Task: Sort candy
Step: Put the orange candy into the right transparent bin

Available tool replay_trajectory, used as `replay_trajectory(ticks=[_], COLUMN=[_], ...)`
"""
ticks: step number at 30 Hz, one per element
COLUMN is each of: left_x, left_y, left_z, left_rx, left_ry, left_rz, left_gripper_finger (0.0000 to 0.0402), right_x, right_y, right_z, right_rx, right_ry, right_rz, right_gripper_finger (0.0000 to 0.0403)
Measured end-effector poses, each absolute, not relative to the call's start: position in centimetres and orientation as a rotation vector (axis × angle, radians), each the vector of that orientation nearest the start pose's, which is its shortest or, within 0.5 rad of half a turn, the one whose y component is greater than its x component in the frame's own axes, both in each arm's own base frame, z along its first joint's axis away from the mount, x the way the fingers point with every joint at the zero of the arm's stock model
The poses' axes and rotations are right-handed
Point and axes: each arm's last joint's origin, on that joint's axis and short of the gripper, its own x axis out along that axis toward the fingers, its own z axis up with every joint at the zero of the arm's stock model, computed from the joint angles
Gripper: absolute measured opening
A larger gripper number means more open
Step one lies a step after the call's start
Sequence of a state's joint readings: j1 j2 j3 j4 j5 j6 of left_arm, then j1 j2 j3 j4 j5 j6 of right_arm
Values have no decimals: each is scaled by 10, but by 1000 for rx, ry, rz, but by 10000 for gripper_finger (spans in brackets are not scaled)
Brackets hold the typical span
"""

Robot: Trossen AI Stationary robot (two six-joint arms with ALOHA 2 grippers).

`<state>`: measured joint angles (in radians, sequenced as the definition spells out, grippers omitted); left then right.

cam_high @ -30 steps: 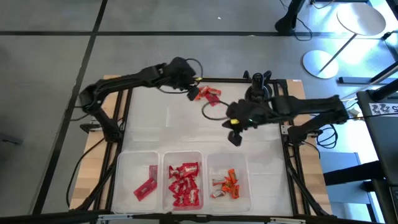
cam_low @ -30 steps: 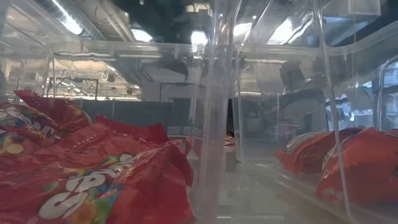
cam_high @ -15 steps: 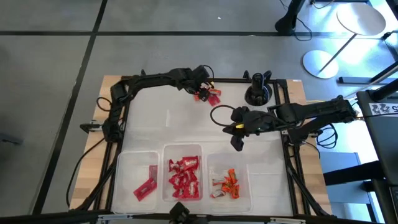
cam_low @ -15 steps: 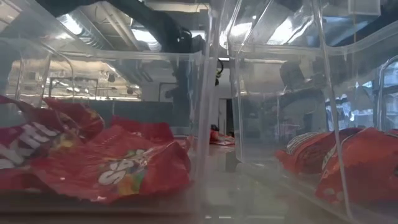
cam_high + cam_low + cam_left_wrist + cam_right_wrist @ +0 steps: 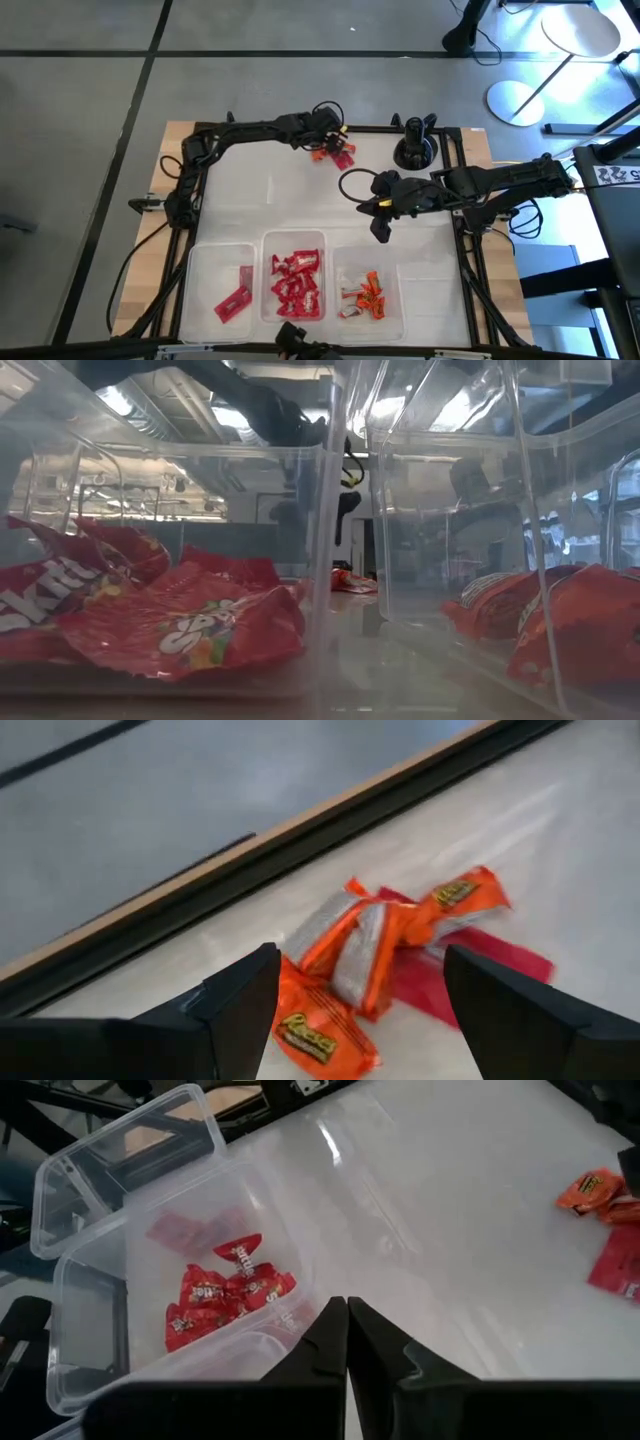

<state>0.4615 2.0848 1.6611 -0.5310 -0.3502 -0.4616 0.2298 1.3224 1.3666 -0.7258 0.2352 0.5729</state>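
Note:
A small pile of loose candy (image 5: 338, 155) lies on the white table near its far edge: orange pieces (image 5: 312, 1038), silver-wrapped ones (image 5: 345, 935) and a flat red one (image 5: 480, 970). My left gripper (image 5: 322, 146) hangs open just over the pile, a finger on either side (image 5: 360, 1010), holding nothing. My right gripper (image 5: 380, 230) is shut and empty (image 5: 347, 1330), above the table right of centre. Three clear bins stand along the near edge, holding a flat red bar (image 5: 233, 300), red packets (image 5: 296, 288) and orange pieces (image 5: 365, 295).
The bins (image 5: 222, 255) fill the near edge, and their walls stand close in front of the low view (image 5: 335, 560). A black round mount (image 5: 414, 150) stands at the far edge, right of the pile. The table's dark frame rail (image 5: 300, 835) runs just beyond the candy.
My left gripper has come down toward the loose candy pile at the far edge, rolling as it sank, and stays open. My right arm has shifted a little toward the table's near edge. The middle bin, with its red packets, has slid a little away from the near edge.

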Motion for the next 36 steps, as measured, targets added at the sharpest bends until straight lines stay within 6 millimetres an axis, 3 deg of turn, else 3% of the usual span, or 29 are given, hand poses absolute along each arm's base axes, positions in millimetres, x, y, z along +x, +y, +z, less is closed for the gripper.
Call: replay_trajectory(ticks=[7, 20, 23, 29, 36], left_x=[404, 397, 393, 382, 384], left_y=[213, 205, 214, 242, 250], left_z=[203, 207, 206, 183, 149], left_rx=[-448, -591, -616, -706, -785], left_ry=[767, 941, 934, 968, 1037], left_rz=[1031, 849, 842, 885, 824], left_gripper_finger=[269, 269, 269, 269, 269], right_x=[266, 266, 266, 266, 266], right_y=[55, 55, 55, 55, 55], right_z=[370, 369, 369, 369, 369], right_rx=[376, 346, 346, 336, 336], right_ry=[640, 652, 652, 653, 653], right_rz=[-187, -181, -181, -177, -177], right_gripper_finger=[7, 7, 7, 7, 7])
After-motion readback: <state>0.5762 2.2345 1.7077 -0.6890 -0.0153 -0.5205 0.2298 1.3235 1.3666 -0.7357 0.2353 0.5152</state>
